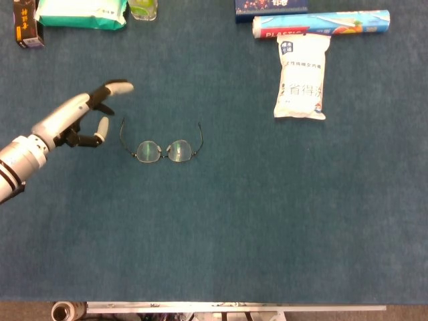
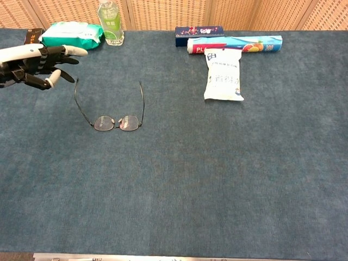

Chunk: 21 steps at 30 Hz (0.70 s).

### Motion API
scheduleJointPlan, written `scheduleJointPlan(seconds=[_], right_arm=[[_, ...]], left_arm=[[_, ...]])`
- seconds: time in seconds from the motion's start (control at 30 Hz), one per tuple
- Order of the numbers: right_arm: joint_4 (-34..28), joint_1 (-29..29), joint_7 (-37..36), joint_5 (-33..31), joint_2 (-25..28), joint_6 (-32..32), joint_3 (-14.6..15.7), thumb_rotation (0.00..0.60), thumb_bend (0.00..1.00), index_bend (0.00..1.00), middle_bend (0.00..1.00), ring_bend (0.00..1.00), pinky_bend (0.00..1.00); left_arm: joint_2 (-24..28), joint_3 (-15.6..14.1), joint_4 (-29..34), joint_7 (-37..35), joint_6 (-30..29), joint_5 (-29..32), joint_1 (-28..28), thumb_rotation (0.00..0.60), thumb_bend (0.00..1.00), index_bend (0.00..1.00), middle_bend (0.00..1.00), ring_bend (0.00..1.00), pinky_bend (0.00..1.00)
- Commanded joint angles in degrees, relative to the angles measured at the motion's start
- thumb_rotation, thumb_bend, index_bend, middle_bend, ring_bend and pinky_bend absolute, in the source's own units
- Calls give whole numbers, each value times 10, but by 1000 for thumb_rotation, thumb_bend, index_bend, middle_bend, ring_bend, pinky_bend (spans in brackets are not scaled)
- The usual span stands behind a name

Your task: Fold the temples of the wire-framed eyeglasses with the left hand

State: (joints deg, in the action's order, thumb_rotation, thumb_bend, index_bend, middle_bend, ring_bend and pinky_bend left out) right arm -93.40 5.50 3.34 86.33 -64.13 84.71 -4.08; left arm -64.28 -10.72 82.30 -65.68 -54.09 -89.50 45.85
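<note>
Nearest the robot, toward the middle-left of the blue surface (image 2: 179,190), lie the wire-framed eyeglasses (image 1: 160,145) (image 2: 111,113), lenses toward the robot and both temples open, pointing away toward 12 o'clock. At about 10 o'clock from the glasses hovers the left hand (image 1: 85,119) (image 2: 33,64), apart from the frame and holding nothing; its fingers (image 1: 118,87) are loosely spread, one stretched out straight and the others partly bent beneath it. The right hand shows in neither view.

Farther back, at about 2 o'clock from the glasses, a white pouch (image 1: 302,75) (image 2: 223,73) lies flat. Just beyond it a roll of plastic wrap (image 1: 319,24) (image 2: 235,44) lies crosswise, with a dark blue box (image 2: 199,32) behind it. Along the far edge at 11 o'clock sit a green packet of wipes (image 1: 81,13) (image 2: 72,35), a clear bottle (image 2: 110,22) and a small dark box (image 1: 28,25).
</note>
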Motion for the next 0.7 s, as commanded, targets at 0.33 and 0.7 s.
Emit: scheduleJointPlan(seconds=[0.33, 0.7], right_arm=[[-1, -1, -1, 2, 1, 2, 0, 600, 467, 471, 368, 231, 414], [-7, -5, -4, 18, 5, 16, 3, 600, 467, 471, 368, 231, 414]], left_arm=[[8, 67, 64, 235, -26, 107, -61, 600, 511, 6, 0, 0, 115], [-4, 97, 96, 506, -111, 180, -120, 600, 509, 6, 0, 0, 113]])
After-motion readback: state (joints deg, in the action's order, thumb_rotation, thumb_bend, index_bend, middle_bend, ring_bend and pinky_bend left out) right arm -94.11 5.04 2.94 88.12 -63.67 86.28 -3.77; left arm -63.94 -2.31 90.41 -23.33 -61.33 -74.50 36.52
